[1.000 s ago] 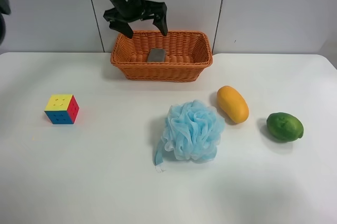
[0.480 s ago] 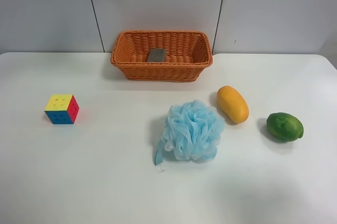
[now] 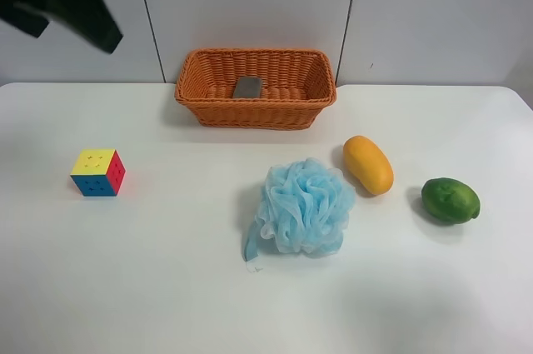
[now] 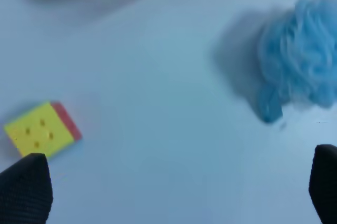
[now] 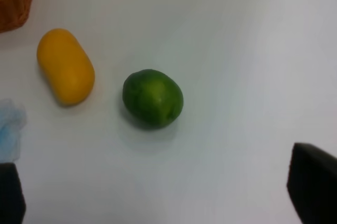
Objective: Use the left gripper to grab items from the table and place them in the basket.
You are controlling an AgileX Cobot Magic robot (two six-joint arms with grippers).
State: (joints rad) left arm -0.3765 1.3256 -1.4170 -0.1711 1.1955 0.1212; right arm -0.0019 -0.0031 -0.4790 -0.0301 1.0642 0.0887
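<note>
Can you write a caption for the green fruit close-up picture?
A green fruit beside a yellow mango on the white table.

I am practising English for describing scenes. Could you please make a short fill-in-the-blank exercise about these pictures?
1. The grey pad lies inside the ______.
2. The fruit beside the mango, farther from the bath puff, is ______ in colour.
3. The top face of the puzzle cube is ______.
4. The number of items lying on the table outside the orange container is ______.

Missing words: basket; green; yellow; four

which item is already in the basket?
The grey pad, lying on the floor of the basket. Cube, puff, mango and green fruit sit on the table.
</note>
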